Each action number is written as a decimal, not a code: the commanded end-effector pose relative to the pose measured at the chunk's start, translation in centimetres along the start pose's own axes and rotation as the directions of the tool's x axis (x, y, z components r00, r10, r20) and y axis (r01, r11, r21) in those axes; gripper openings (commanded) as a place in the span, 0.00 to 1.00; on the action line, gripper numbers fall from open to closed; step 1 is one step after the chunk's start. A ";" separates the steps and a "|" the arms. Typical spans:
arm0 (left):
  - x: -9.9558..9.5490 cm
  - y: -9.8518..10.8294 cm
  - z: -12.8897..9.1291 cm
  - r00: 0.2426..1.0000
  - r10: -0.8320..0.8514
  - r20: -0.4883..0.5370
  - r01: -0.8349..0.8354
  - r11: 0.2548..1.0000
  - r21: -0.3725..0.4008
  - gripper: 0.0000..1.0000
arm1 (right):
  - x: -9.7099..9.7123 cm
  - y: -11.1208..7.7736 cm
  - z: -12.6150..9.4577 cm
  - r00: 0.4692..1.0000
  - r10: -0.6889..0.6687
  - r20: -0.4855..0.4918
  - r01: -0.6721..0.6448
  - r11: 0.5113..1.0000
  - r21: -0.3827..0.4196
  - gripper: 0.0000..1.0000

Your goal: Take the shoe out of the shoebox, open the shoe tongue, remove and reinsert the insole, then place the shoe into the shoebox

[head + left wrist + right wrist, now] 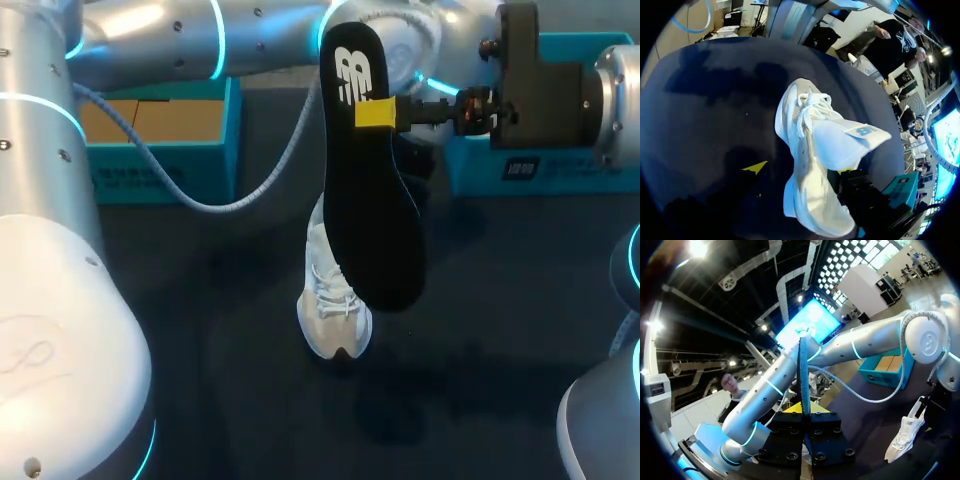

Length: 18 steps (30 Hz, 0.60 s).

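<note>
A long black insole (370, 200) hangs upright above the table's middle, with my right gripper (378, 113) shut on its upper part. In the right wrist view the insole (803, 375) shows edge-on between the yellow tips of that gripper (803, 409). The white shoe (335, 305) rests on the dark table, partly hidden behind the insole. In the left wrist view the shoe (815, 165) has its tongue lifted, and its heel end lies between the fingers of my left gripper (800, 170), which stands open. One yellow fingertip (756, 166) is clear of the shoe's side.
An open teal shoebox (160, 150) stands at the back left. A second teal box part (540, 170) sits at the back right under my right wrist. My left arm (200, 40) crosses the back of the table.
</note>
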<state>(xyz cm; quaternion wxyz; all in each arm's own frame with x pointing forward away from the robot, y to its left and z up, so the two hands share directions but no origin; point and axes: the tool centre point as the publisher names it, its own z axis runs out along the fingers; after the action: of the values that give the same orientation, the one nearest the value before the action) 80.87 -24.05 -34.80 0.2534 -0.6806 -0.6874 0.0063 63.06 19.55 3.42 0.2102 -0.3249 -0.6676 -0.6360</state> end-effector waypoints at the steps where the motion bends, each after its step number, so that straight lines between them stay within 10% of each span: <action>1: 3.4 -0.9 -2.8 0.992 0.000 0.129 0.004 1.000 -0.027 1.00 | -0.1 0.0 0.3 1.000 0.001 -0.001 -0.001 1.000 -0.002 0.00; 18: 5.8 -1.2 -5.2 0.976 -0.017 0.218 0.023 0.999 -0.024 1.00 | -0.1 0.0 0.3 1.000 0.001 -0.001 -0.001 1.000 -0.002 0.00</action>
<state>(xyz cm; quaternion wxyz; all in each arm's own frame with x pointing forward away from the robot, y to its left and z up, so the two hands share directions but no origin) 82.09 -20.95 -27.83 0.1824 -0.6725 -0.7150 0.0580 63.07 19.55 3.42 0.2102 -0.3249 -0.6676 -0.6361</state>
